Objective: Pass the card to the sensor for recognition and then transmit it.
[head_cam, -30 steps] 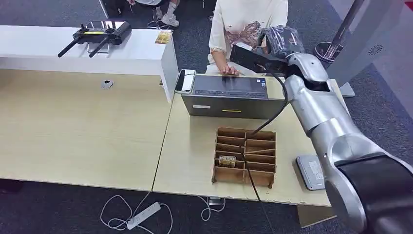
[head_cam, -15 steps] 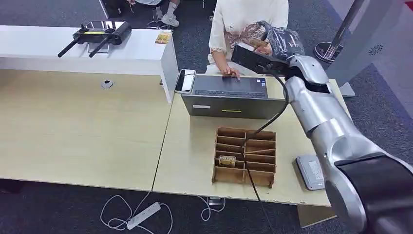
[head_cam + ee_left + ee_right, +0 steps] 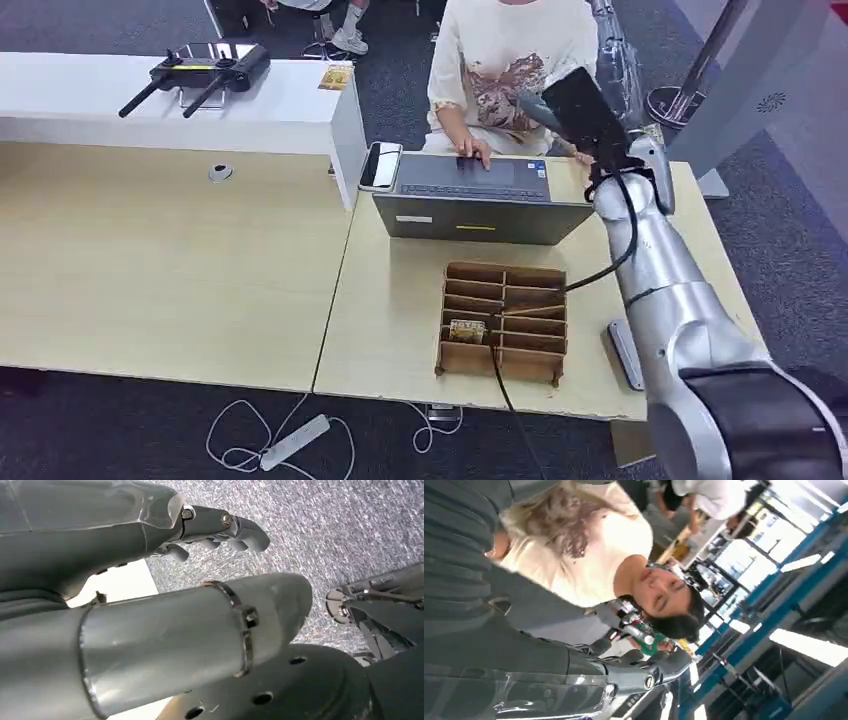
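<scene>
- Looks like the hand-over step: right arm stretched out past the laptop (image 3: 470, 200) towards the seated person (image 3: 510, 50), forearm right beside the grey card reader (image 3: 625, 355) at the near right corner of the table (image 3: 390, 300).
- Right hand (image 3: 589, 672) raised in front of the person, fingers (image 3: 659, 667) reaching out; no card left between them, something small and blurred showing just beside.
- One patterned card (image 3: 466, 328) standing in a near-left slot of the wooden organizer (image 3: 505, 270).
- Left hand (image 3: 150, 535) hanging low over the carpet, released, grasping nothing.
- Next move, the card being handed over: drawing the empty arm back from the person; then back to the organizer for the slotted card.
- Against half a second ago: arm swung up and outward, wrist turned, black wrist camera now tilted on edge, forearm now covering part of the reader; person's hand unchanged on the keyboard.
</scene>
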Controlling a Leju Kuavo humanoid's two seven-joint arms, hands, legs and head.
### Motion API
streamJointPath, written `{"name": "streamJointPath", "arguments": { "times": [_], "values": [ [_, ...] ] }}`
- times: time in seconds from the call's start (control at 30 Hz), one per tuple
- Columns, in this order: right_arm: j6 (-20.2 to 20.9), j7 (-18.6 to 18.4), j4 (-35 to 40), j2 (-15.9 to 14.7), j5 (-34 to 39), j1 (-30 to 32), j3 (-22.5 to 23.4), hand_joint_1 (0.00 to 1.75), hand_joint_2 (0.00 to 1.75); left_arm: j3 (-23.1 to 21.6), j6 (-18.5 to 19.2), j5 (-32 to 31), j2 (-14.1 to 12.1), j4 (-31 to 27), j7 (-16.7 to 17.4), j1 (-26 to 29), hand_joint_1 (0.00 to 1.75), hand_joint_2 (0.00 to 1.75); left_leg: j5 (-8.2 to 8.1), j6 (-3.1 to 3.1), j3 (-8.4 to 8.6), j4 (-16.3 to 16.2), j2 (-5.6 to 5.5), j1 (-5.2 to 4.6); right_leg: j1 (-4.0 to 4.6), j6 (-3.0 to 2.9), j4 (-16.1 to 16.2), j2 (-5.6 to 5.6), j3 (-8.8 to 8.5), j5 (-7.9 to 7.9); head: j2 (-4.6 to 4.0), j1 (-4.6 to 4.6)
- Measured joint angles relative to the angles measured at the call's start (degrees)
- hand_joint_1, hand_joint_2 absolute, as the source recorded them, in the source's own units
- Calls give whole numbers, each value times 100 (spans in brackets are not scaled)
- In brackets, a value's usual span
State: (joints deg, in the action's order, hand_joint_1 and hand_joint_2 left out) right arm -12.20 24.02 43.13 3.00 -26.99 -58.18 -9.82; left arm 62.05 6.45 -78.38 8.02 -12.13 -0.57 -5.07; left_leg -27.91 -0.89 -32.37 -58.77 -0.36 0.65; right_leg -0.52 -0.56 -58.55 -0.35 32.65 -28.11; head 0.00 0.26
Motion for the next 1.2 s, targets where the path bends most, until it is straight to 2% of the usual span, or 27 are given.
{"name": "streamJointPath", "arguments": {
  "times": [0.13, 0.33, 0.47, 0.63, 0.77, 1.0, 1.07, 1.13, 1.2],
  "values": [
    [243, 215, 1019, -9, 1142, 758, 31, 0, 175, 13, -48, 35, 0, 0, 18, 19, 0, 0, -1, 0, 1, 0, 1, 0, 0, 0, 1, 1, 2, 0, 0, -2],
    [492, 276, 2592, -129, 2418, 1848, 59, 0, 175, 46, -55, 64, 2, 0, 81, 63, 0, 0, -3, 0, 0, 0, 1, -1, 0, 0, 5, 1, 5, -1, 0, -2],
    [700, 379, 3416, -262, 2833, 2508, 94, 0, 175, 55, -94, 75, 2, 0, 116, 71, 0, 0, -4, 0, -1, 1, 1, -1, 0, 1, 7, 1, 5, -2, 0, 0],
    [1102, 481, 4328, -359, 3263, 3281, 254, 0, 175, 96, -123, 169, 2, 0, 101, 70, 0, 0, -4, 1, -1, 1, 1, 0, 0, 1, 8, 1, 6, -3, 0, -2],
    [1508, 610, 5143, -400, 3787, 4139, 470, 0, 175, 144, -123, 169, 2, 0, 116, 71, 0, 0, -8, 0, -5, 2, -3, 0, 0, 0, 8, -4, 5, -5, 0, 0],
    [1723, 842, 5971, -398, 3914, 5238, 595, 0, 175, 184, -134, 177, 2, 0, 138, 70, 0, 0, -11, -2, -6, 4, 1, 0, 0, -1, 8, 0, 9, -7, 0, 0],
    [1734, 905, 6144, -398, 3671, 5481, 599, 0, 175, 192, -147, 190, 2, 0, 138, 68, 0, 0, -11, -2, -4, 4, 0, 0, 0, -2, 10, -2, 7, -8, 0, 0],
    [1681, 1114, 6400, -365, 3253, 5920, 573, 0, 175, 201, -155, 214, 11, 0, 140, 77, 0, 0, -11, -2, -8, 4, -15, 1, 1, -2, 9, -15, 3, -12, 0, 0],
    [1762, 1275, 6609, -289, 3169, 6397, 538, 0, 175, 210, -160, 234, 20, 0, 157, 93, 0, 0, -11, -3, -9, 6, -16, 0, 1, -2, 9, -13, 6, -13, 0, -2]
  ]
}}
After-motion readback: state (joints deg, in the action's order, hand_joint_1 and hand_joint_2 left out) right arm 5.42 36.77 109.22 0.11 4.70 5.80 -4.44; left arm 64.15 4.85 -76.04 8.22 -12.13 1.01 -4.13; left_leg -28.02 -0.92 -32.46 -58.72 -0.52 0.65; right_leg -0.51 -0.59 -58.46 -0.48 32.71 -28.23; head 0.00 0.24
